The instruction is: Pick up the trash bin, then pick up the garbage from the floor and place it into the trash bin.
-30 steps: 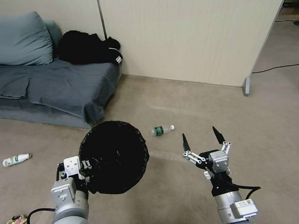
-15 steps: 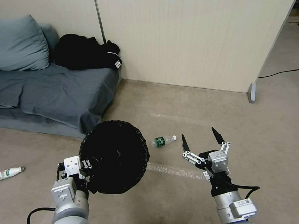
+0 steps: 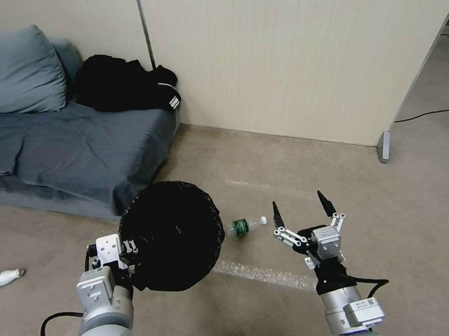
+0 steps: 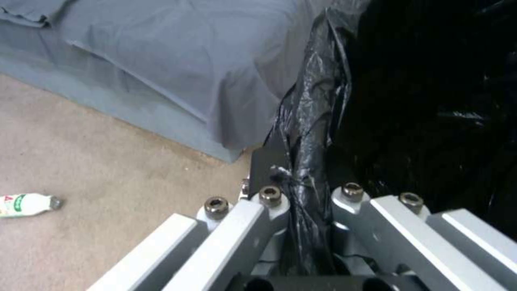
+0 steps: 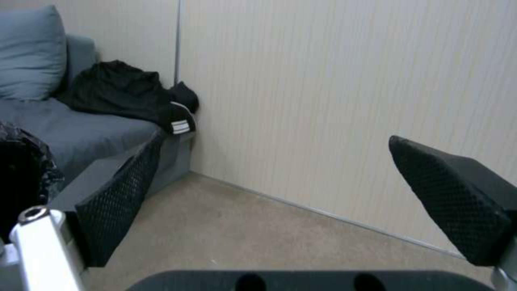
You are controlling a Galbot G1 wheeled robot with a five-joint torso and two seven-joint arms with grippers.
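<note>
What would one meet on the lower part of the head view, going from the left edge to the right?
White bottle on the floor → left gripper, shut on the trash bin rim → green-labelled bottle → right gripper, open and empty.

Trash bin (image 3: 172, 235): we see it held off the floor (image 3: 264, 155) at front left, its rim clamped in the left gripper (image 3: 129, 249), mouth facing up toward us.
Left gripper: at the bin's near-left edge.
Right gripper (image 3: 301, 209): front right, well apart from the bin, fingers (image 3: 277, 215) spread.
Nearer bottle (image 3: 244, 224): lying on the floor between the bin and the right gripper, just beyond both.
Second bottle (image 3: 3, 278): lying on the floor at far left, well apart from the bin.
Sofa (image 3: 71, 142): back left, behind the bin, against the wall (image 3: 289, 57).
Cushion (image 3: 16, 72): on the sofa's left end.
Clothing (image 3: 120, 85): heaped on the sofa's right end, beside the wall.
Tape strip (image 3: 264, 275): on the floor, before the nearer bottle.
</note>
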